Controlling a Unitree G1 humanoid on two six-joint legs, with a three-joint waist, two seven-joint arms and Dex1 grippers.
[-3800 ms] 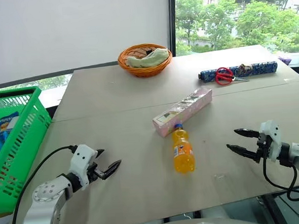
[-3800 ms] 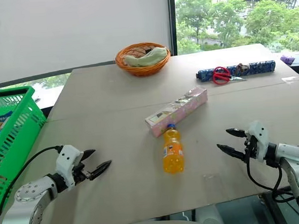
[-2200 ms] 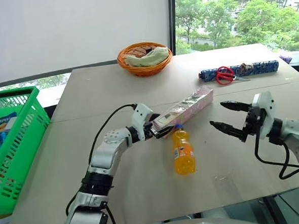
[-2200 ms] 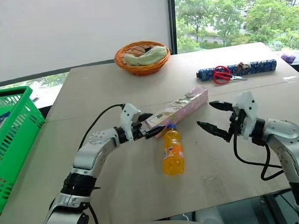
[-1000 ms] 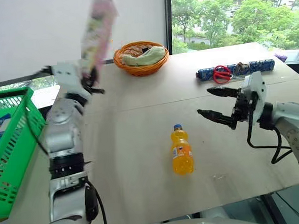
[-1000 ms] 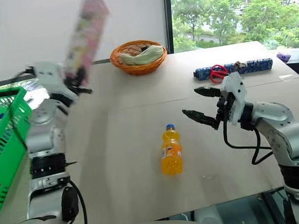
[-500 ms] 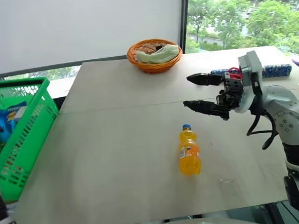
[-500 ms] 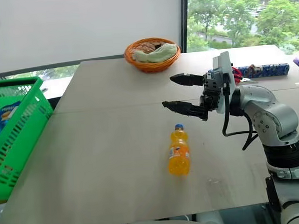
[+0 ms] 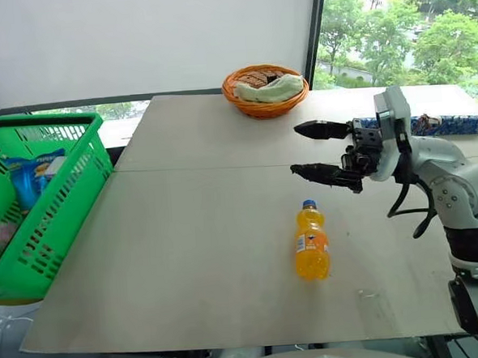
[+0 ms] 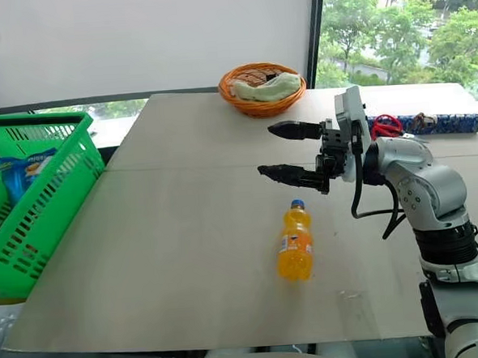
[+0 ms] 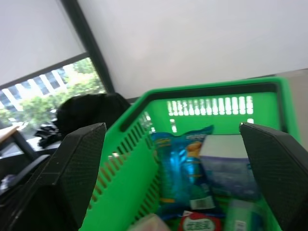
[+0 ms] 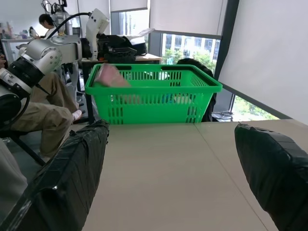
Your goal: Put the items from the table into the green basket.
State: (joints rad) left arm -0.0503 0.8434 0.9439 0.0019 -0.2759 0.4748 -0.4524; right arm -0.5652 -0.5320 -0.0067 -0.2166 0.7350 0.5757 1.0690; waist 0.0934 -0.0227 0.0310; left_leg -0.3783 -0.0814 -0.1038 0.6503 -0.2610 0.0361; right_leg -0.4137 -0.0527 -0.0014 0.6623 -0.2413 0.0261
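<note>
The green basket (image 9: 65, 185) stands off the table's (image 9: 187, 255) left edge. The long pink box (image 12: 111, 77) is tilted inside it, with one end above the rim. My left gripper (image 11: 171, 127) hovers over the basket (image 11: 144, 144), open, with nothing between its fingers. The orange soda bottle (image 9: 311, 243) with its blue cap lies on its side in the middle of the table. Just beyond it, above the tabletop, my right gripper (image 9: 294, 150) is open and empty, pointing left toward the basket (image 12: 154, 94).
The basket also holds a blue snack bag (image 9: 32, 175) and a white box (image 11: 226, 159). An orange wicker bowl (image 9: 264, 88) with cloth sits at the table's far edge. Red scissors (image 10: 386, 125) lie on a blue patterned roll (image 10: 430, 123) at the far right. A seated person (image 12: 43, 110) is beyond the basket.
My left arm carried the pink box up off the table and leftward over the basket, then opened; the box now sits in the basket. The camera has turned left. The right gripper stayed open.
</note>
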